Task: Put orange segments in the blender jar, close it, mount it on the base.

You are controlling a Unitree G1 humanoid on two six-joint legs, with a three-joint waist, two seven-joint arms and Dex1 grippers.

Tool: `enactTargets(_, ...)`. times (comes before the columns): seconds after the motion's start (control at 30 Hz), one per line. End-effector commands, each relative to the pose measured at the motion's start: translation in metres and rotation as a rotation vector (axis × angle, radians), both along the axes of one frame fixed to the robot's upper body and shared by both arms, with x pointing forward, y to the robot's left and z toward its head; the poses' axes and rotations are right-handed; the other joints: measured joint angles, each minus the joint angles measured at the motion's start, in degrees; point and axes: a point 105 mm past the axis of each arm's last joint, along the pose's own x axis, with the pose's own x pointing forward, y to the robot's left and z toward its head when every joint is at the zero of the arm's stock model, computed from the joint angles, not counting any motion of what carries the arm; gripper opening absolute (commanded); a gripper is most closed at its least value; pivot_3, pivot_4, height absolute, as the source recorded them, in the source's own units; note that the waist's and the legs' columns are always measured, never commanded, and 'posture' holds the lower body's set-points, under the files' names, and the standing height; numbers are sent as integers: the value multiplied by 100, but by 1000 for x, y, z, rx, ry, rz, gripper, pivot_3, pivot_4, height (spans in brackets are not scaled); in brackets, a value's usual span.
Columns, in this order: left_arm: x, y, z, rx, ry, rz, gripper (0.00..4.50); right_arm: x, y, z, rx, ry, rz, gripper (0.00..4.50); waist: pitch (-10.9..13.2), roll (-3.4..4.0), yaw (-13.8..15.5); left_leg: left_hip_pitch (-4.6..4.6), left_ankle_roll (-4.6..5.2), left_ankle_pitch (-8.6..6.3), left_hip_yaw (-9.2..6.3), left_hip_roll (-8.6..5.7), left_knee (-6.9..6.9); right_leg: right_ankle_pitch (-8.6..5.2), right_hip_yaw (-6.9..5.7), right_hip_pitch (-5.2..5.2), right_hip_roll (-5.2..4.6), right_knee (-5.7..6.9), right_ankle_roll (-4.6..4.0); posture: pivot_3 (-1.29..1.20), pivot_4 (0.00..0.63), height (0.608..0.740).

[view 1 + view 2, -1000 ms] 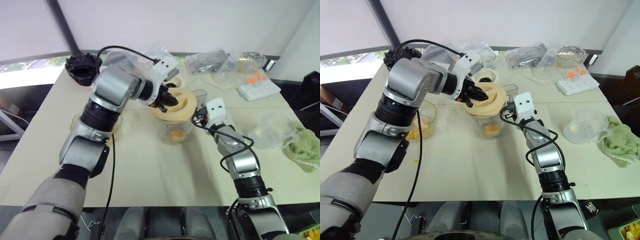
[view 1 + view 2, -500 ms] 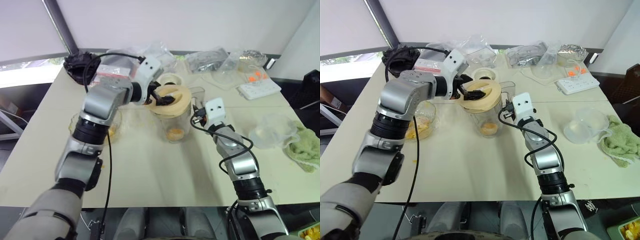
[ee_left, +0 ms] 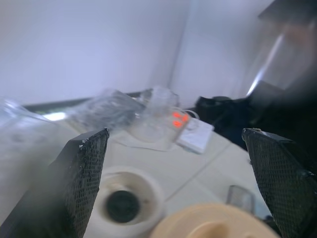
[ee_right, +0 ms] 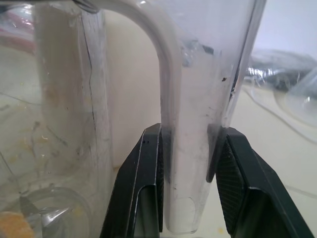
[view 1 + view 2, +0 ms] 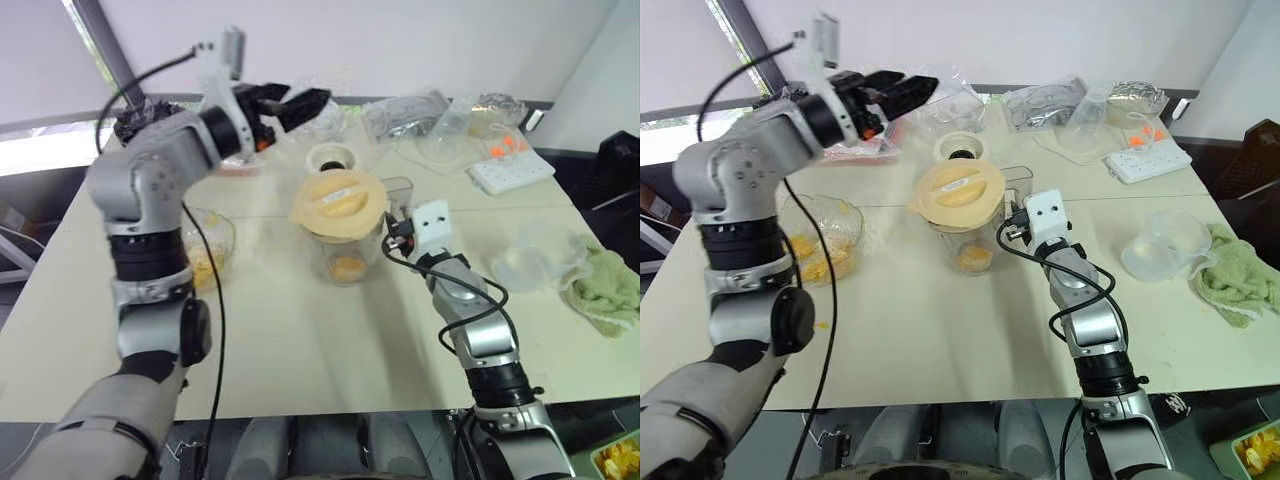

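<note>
Your right gripper [image 4: 190, 171] is clamped on the side handle of the blender jar [image 5: 350, 250], one black finger pressed against each side of the clear handle bar. The jar stands upright on the table [image 5: 300, 340] just left of that gripper, near the middle. It is tall clear plastic, and a flat round cream lid [image 5: 340, 200] sits on its rim, tilted a little rather than level. A few orange segments [image 5: 349, 268] lie at its narrow bottom, yellow-orange and glossy.

Your left gripper [image 5: 290, 100] is raised well above the table toward the back, fingers spread wide with nothing between them, well apart from the jar and its lid. Below and just right of it, the base [image 5: 332, 158] sits on the far side of the jar, cream-white with its black round socket facing up. On the left, a glass dish [image 5: 820, 240] holds more yellow-orange pieces.
</note>
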Motion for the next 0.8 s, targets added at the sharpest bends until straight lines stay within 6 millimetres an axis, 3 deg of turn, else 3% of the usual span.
enactTargets(0.03,-25,22,-19,34,-27,42,4473,-4,-22,16,67,-40,-74,842,2,4,-13,0,0,0,1,8,-6,0,3,-3,0,-1,0,0,150,740)
enactTargets(0.17,-45,35,-60,56,51,106,4473,-6,-31,34,162,-78,-89,842,17,-13,31,-29,-6,3,1,9,-4,4,7,-36,-2,7,-7,0,150,740)
enactTargets(0.27,-55,38,-78,72,79,135,4473,-8,-39,44,190,-100,-99,842,25,-11,15,-31,-7,3,5,9,-4,2,11,-39,-2,4,-17,0,150,740)
enactTargets(0.43,-64,40,-92,56,110,172,4473,-11,-54,59,203,-125,-116,842,31,-7,8,-30,-8,4,9,14,-4,-3,12,-47,6,11,-32,0,150,740)
enactTargets(0.57,-70,59,-105,74,146,235,4473,-14,-59,79,183,-172,-123,842,32,-6,-9,-29,-8,4,17,14,-1,-2,15,-49,9,15,-35,0,150,740)
enactTargets(0.8,-88,23,-128,155,119,138,4473,2,-80,143,143,-254,-167,842,42,2,2,-29,-8,5,37,18,4,2,26,-59,10,18,-48,0,150,740)
